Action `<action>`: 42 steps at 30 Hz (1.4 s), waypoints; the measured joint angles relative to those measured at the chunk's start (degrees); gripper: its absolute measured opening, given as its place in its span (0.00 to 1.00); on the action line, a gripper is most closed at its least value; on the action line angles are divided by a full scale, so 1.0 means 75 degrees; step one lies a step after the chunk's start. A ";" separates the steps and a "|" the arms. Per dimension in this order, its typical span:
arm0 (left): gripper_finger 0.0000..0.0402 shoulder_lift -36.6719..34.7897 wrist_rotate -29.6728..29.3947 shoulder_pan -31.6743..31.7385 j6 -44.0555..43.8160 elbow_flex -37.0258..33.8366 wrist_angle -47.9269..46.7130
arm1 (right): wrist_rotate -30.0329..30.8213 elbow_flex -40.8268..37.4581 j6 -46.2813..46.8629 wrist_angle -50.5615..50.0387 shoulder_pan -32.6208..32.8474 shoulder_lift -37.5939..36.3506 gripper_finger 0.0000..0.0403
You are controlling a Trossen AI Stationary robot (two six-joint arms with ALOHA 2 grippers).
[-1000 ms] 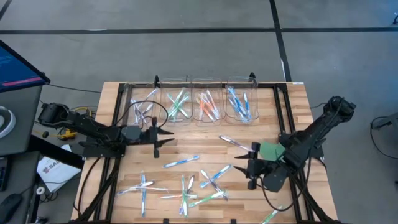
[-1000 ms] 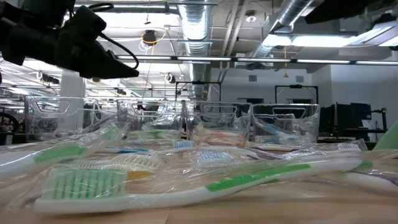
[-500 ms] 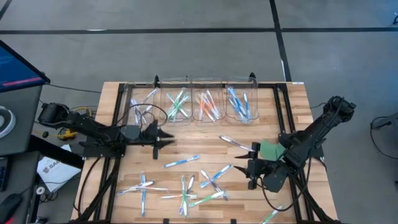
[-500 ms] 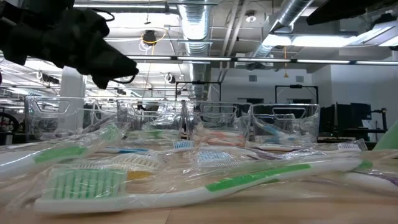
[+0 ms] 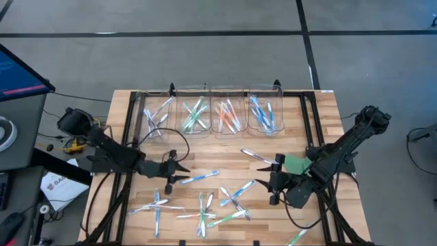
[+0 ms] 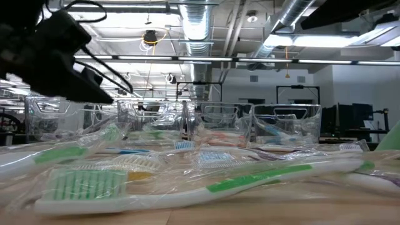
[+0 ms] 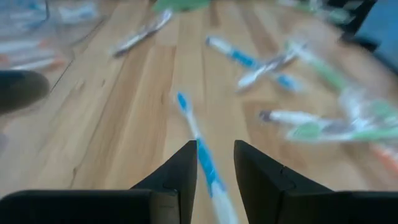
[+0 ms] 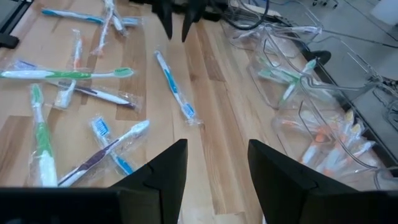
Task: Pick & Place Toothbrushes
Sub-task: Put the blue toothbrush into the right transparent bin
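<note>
Several wrapped toothbrushes lie flat and scattered on the wooden table [image 5: 225, 147], among them a blue one [image 5: 199, 178] left of centre. My left gripper [image 5: 179, 174] hovers open just over that toothbrush's left end. In the left wrist view, its fingers [image 7: 214, 149] stand on either side of the blue handle [image 7: 186, 115] without touching it. My right gripper [image 5: 273, 184] waits open at the right, above the table, with nothing between its fingers [image 8: 214, 149]. More toothbrushes sit in the clear bins [image 5: 194, 113].
A row of clear bins [image 5: 229, 116] lines the far edge, each holding toothbrushes. A flat green piece [image 5: 297, 165] sits by the right arm. Loose toothbrushes [image 5: 205, 212] crowd the near middle. Bare wood lies between the bins and the blue toothbrush.
My left gripper has swung toward the table's near edge and sunk, turning as it went. It has gone from beside the leftmost bin to the blue toothbrush's left end. Its fingers have kept their gap. No toothbrush has moved.
</note>
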 joint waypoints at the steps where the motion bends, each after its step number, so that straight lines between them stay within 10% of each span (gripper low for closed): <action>1: 0.25 0.0222 -0.0123 -0.0056 -0.0002 0.0023 0.0051 | -0.0003 0.0000 0.0002 0.0001 -0.0030 -0.0002 0.41; 11: 0.25 0.1564 0.0148 -0.0127 -0.1318 0.0155 0.0405 | -0.0883 0.0000 0.0495 -0.0019 -0.0137 -0.0003 0.41; 42: 0.25 0.1610 0.0081 -0.0127 -0.1601 0.0143 0.0512 | -0.1064 0.0000 0.0611 -0.0028 -0.0006 0.0000 0.41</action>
